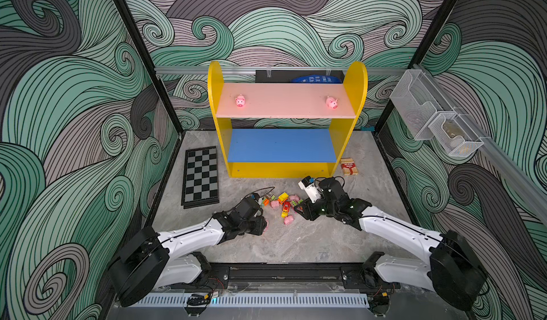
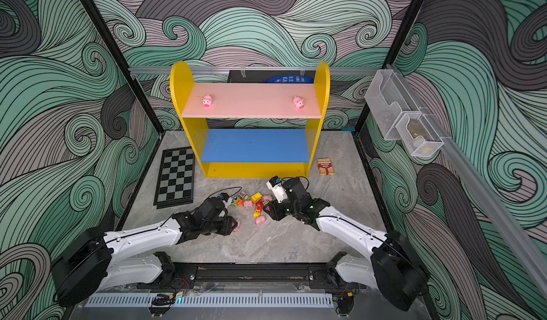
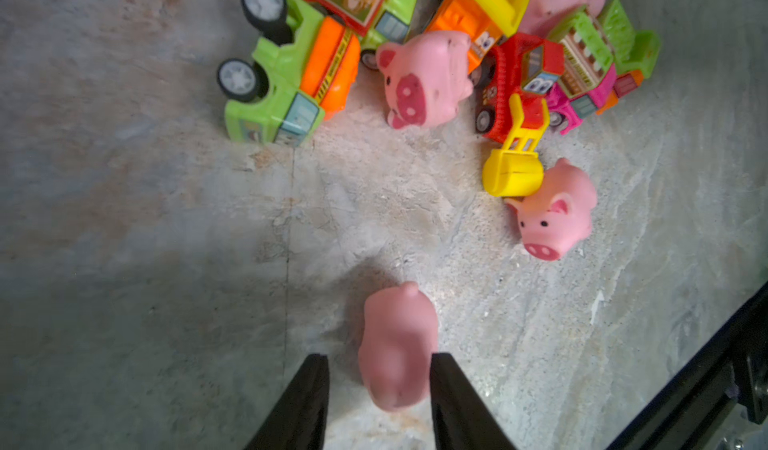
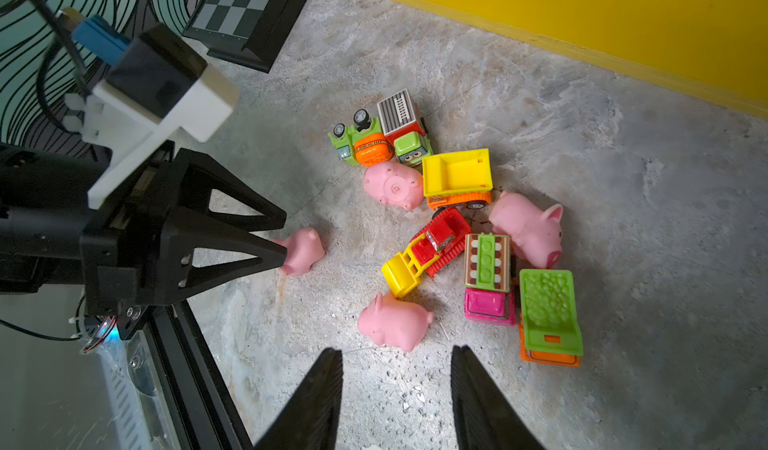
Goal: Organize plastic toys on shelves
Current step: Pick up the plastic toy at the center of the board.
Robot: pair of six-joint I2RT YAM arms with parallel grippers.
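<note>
Lister: Item one, nearest the lens: pink pig (image 3: pixel 399 327), lying on the table (image 3: pixel 145 260), set apart from the heap. It is straddled by the left gripper (image 3: pixel 378 356). The jaws are parted wider than the body, with one finger touching its flank and a gap seen at the other. Nothing is gripped.

Checker: Why is it straddled so?

Lister: A pick is judged to be in preparation. An isolated pig can be closed on without the vehicles being disturbed.

Checker: Item two?

Lister: Second pig (image 4: pixel 392 321), upright, just ahead of the right gripper (image 4: pixel 397 350), whose jaws are likewise held apart and empty. The scoop of the red bulldozer (image 4: pixel 440 235) is found just beside it, so a careful approach is advised.

Checker: Remainder of the heap?

Lister: Two further pigs and six vehicles are recorded, tumbled together between the arms. One pig is overturned against the yellow tipper (image 4: pixel 457 173).

Checker: Destination?

Lister: At the back of the table the shelves (image 1: pixel 281 170) are stood. On the upper board (image 1: pixel 284 105) one shelved pig (image 1: pixel 240 100) is set near one end and its twin (image 1: pixel 332 102) near the other. Room is thereby left between them, it is judged, for the remaining four. The lower board (image 1: pixel 281 145) is bare, presumably kept for vehicles.
</note>
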